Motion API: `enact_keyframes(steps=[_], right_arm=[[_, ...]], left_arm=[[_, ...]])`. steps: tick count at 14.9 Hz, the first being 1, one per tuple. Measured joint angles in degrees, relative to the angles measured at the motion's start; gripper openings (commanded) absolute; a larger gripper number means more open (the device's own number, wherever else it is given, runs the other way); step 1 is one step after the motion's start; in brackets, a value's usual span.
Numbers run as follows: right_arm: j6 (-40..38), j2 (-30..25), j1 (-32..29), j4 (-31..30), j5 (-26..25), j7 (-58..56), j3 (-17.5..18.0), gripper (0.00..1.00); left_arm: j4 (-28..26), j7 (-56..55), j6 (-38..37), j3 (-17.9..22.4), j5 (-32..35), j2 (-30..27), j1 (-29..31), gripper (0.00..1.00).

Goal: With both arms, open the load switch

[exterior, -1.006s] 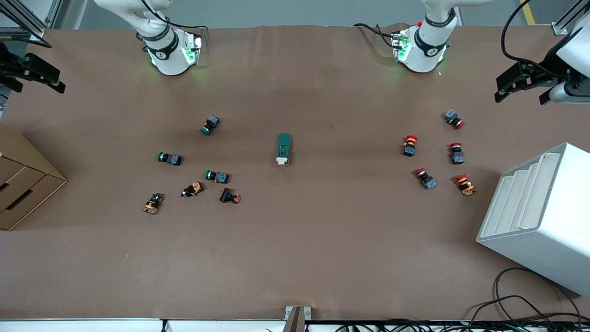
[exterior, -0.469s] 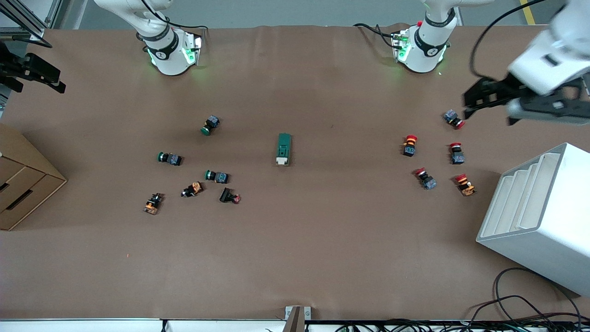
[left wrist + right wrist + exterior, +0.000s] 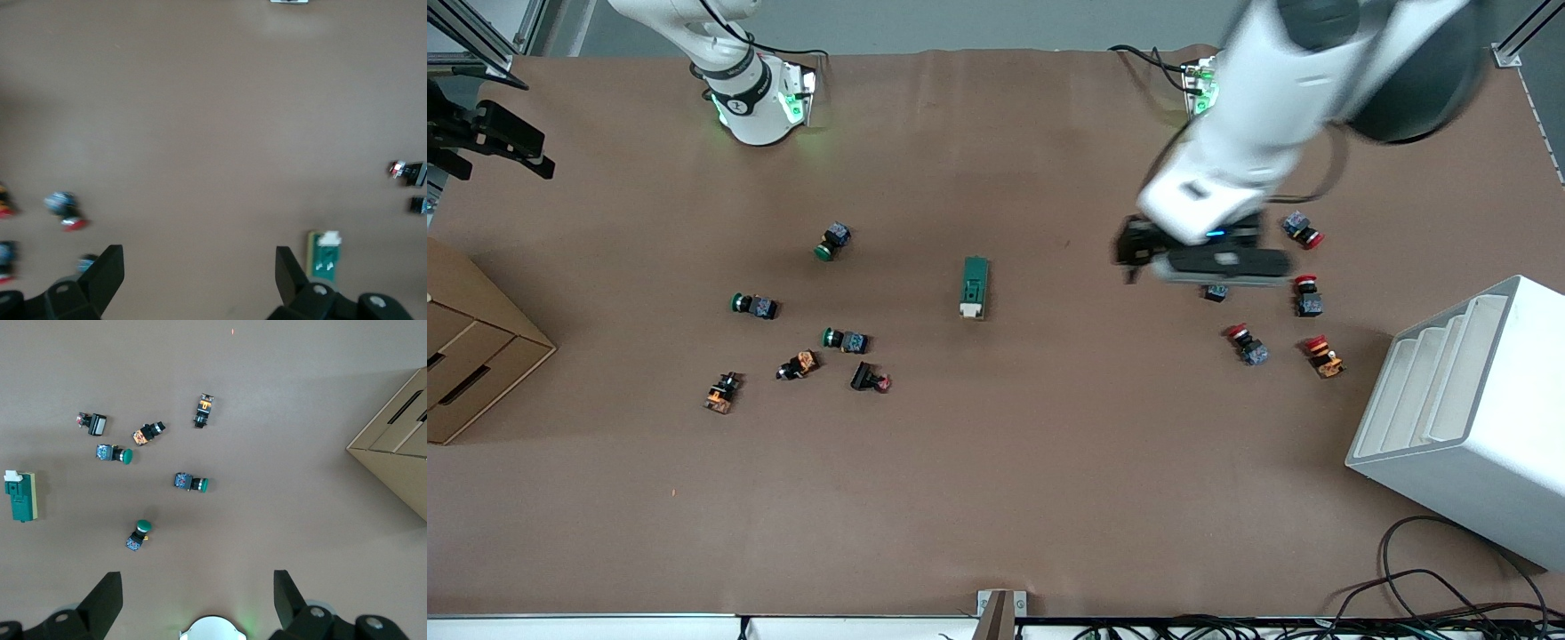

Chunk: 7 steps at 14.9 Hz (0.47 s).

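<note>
The load switch (image 3: 975, 287), a dark-green block with a white lever piece at the end nearer the front camera, lies flat at mid-table. It also shows in the left wrist view (image 3: 325, 253) and the right wrist view (image 3: 20, 495). My left gripper (image 3: 1129, 256) hangs open and empty over bare table between the switch and the red push buttons (image 3: 1245, 342). Its fingers (image 3: 107, 270) stand wide apart. My right gripper (image 3: 529, 153) waits open and empty over the table edge at the right arm's end, fingers (image 3: 107, 593) wide apart.
Green and orange push buttons (image 3: 845, 340) lie scattered toward the right arm's end. A cardboard box (image 3: 471, 347) sits at that end. A white stepped rack (image 3: 1467, 409) stands at the left arm's end. Cables (image 3: 1432, 587) trail along the near edge.
The left arm has swung in from the table's end toward the middle, its gripper now over the table beside the red push buttons. The right arm and the switch have not moved.
</note>
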Motion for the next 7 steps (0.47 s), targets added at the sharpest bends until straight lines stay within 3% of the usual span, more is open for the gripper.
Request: enact_keyframes(steps=[4, 7], right_arm=[[0.27, 0.00, -0.02, 0.00, 0.44, -0.07, -0.09, 1.00], [0.33, 0.00, -0.02, 0.00, 0.43, -0.12, -0.11, 1.00]], left_arm=[[-0.63, -21.27, 7.13, -0.15, 12.26, 8.83, -12.29, 1.00], [-2.08, -30.59, 8.64, -0.26, 19.49, 13.35, -19.29, 1.00]])
